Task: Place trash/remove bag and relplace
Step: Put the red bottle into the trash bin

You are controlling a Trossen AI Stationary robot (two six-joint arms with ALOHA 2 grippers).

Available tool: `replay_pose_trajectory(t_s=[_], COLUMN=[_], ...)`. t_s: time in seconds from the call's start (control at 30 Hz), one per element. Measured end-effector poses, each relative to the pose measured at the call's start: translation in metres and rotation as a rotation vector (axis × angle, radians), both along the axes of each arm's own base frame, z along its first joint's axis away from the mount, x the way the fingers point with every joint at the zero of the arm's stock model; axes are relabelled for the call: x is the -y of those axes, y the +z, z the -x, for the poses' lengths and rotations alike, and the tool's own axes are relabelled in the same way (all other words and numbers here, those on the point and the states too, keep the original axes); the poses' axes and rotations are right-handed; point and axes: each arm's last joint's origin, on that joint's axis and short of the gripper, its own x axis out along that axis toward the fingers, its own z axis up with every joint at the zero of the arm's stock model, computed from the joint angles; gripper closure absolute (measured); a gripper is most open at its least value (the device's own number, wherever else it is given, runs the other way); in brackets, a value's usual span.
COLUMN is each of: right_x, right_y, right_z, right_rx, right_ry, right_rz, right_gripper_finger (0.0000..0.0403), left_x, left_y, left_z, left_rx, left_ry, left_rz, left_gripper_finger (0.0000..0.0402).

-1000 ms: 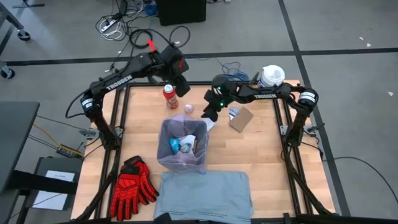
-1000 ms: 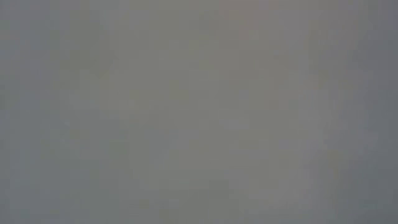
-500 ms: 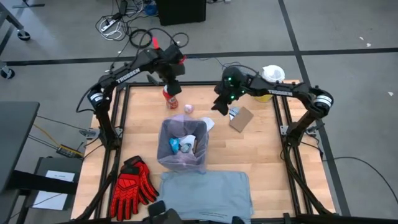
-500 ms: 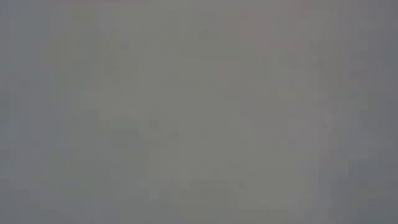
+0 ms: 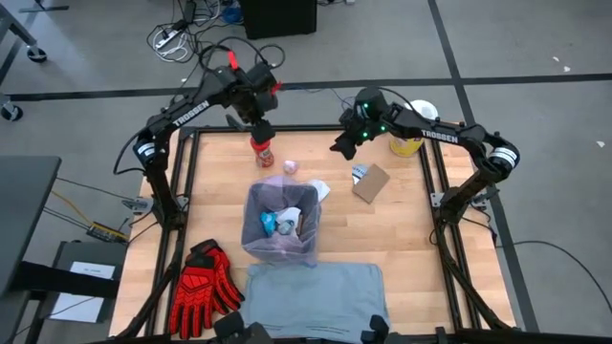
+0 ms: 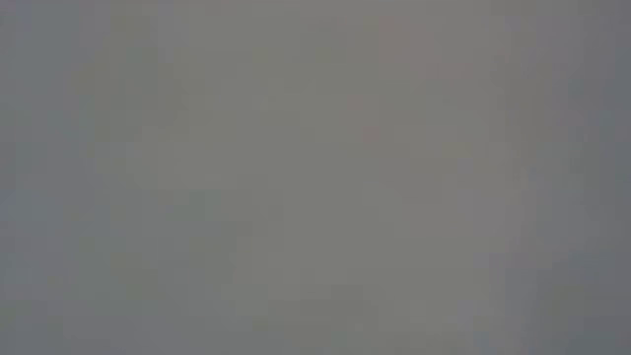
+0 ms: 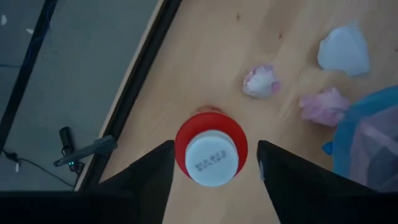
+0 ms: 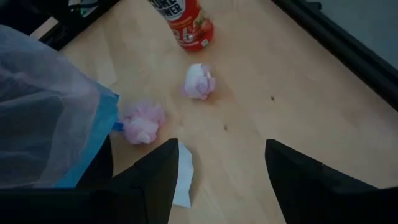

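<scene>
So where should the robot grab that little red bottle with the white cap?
Probably from straight above, around the neck or upper body just under the cap. The small red-labelled bottle with the white cap stands upright, and the left gripper hangs open directly over it, one finger on each side.

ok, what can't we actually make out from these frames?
- Low view: blank grey, shows nothing.
- High view: left gripper covers the bottle top; grip unseen.
- Left wrist view: fingers flank the bottle, contact unclear.
- High view: bin contents too small to identify.
- Right gripper open over bare table.
</scene>
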Motion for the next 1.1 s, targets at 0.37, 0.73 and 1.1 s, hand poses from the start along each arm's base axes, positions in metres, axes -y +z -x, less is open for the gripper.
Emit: replay_pose_trajectory(t_s=[0.37,0.73,1.1], right_x=[0.0022,0.0023,0.0018], right_y=[0.0018,0.0021,0.0021], right_z=[-0.0004,-0.0006,-0.0007], right_rx=[0.015,0.015,0.020], right_ry=[0.021,0.033,0.050], right_rz=[0.056,0.077,0.074], right_gripper_finger=[0.0176,0.0176,0.0176], left_x=[0.0015,-0.0047,-0.0047], left_y=[-0.0011,-0.0010,-0.0017], left_z=[0.0004,0.0047,0.0076], left_rx=[0.004,-0.033,-0.036], left_ry=[-0.009,-0.024,0.001], left_rz=[0.034,-0.020,0.014], left_gripper_finger=[0.0110,0.0109,0.0113])
